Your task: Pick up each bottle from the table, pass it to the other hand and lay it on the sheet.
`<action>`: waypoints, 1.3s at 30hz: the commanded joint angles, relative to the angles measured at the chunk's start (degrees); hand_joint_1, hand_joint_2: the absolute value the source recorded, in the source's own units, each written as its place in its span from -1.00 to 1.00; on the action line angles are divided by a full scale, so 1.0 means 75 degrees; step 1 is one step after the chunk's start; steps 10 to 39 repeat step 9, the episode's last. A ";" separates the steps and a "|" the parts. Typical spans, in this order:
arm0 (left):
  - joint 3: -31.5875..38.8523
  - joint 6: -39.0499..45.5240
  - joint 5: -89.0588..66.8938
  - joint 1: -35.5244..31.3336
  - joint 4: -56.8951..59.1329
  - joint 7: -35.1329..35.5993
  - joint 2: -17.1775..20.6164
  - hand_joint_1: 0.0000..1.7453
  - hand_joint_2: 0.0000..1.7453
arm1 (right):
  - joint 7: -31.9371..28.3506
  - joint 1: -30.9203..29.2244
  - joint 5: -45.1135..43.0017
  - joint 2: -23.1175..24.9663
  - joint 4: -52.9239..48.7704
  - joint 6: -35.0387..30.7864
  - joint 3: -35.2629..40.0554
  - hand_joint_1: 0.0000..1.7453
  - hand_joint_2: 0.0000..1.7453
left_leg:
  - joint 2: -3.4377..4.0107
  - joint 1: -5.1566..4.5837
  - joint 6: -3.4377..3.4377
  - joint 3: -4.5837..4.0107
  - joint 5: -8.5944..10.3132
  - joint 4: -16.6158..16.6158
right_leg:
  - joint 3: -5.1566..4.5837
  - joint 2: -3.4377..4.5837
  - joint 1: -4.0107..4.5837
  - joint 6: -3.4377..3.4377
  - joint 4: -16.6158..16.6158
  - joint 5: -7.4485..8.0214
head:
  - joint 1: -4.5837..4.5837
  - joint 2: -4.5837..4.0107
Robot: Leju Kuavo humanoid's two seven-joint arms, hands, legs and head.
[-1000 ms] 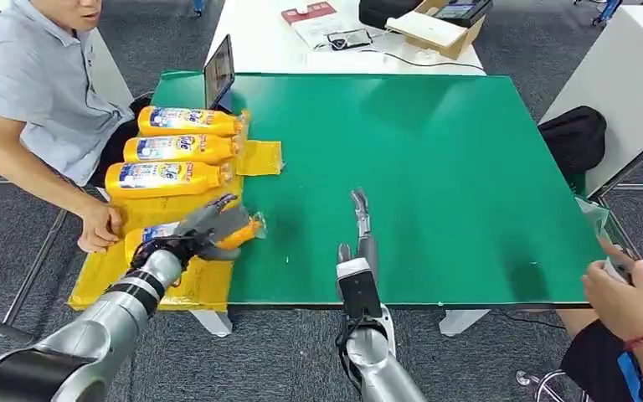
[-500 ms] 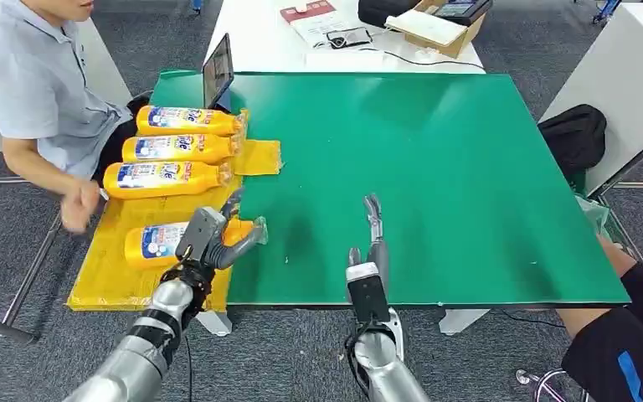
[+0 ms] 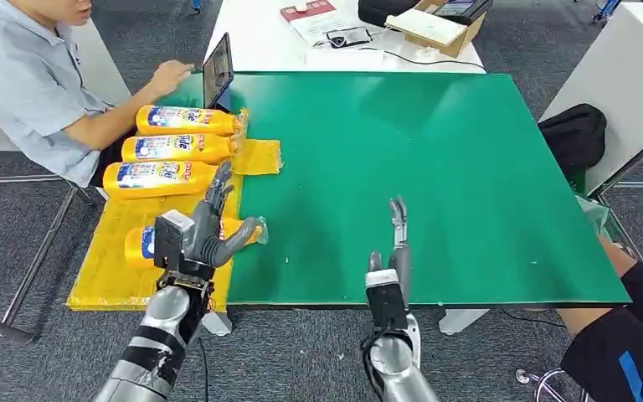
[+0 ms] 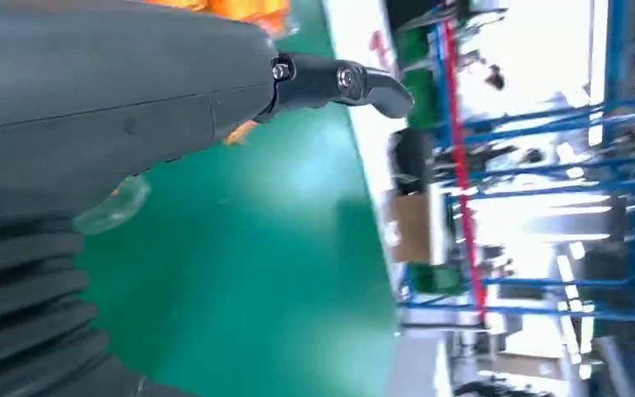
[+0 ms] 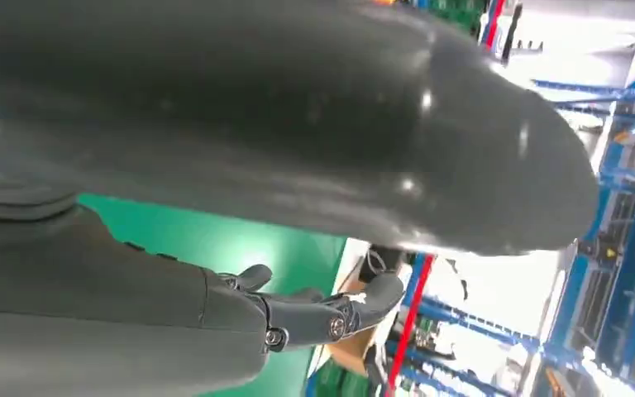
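Several yellow bottles lie on the yellow sheet (image 3: 105, 272) at the left edge of the green table (image 3: 435, 167). Three lie side by side at the back: (image 3: 188, 120), (image 3: 180, 148), (image 3: 163, 178). A fourth bottle (image 3: 142, 244) lies nearer me, partly hidden behind my left hand (image 3: 205, 222). That hand is raised well above it with its fingers spread and holds nothing. Its orange end (image 4: 248, 8) shows past the hand in the left wrist view. My right hand (image 3: 393, 251) hovers over the table's front edge, fingers (image 5: 322, 314) straight, empty.
A person sits at the left, one hand on a dark tablet (image 3: 219, 71) standing at the table's back left corner. Another person's legs are at the front right. A white table (image 3: 343, 33) with boxes stands behind. A black bag (image 3: 576, 138) lies to the right.
My left hand let go of the fourth bottle on the sheet and rose. My right hand drifted right. The left person's hand went from the sheet to the tablet; the right person's hand withdrew.
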 commanded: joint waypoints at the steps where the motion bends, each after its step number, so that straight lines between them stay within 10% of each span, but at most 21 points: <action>1: -0.0571 0.0702 0.0025 0.0437 -0.1387 -0.0317 0.0083 -1.00 1.00 | -0.0056 0.0079 0.0129 -0.0137 -0.0486 -0.0199 -0.0683 -1.00 -1.00 | -0.0004 0.0003 -0.0007 0.0018 -0.0013 0.0004 | 0.0019 -0.0003 0.0004 -0.0014 0.0004 -0.0014 | -0.0003 0.0000; 39: -0.0316 0.0481 0.1472 0.0778 -0.1363 -0.0397 -0.0284 -1.00 1.00 | -0.0056 0.0139 0.0267 -0.0035 -0.0146 -0.0225 -0.0584 -1.00 -1.00 | -0.0001 0.0005 -0.0007 0.0033 -0.0015 -0.0004 | 0.0032 0.0000 0.0007 -0.0013 -0.0004 -0.0014 | -0.0006 0.0000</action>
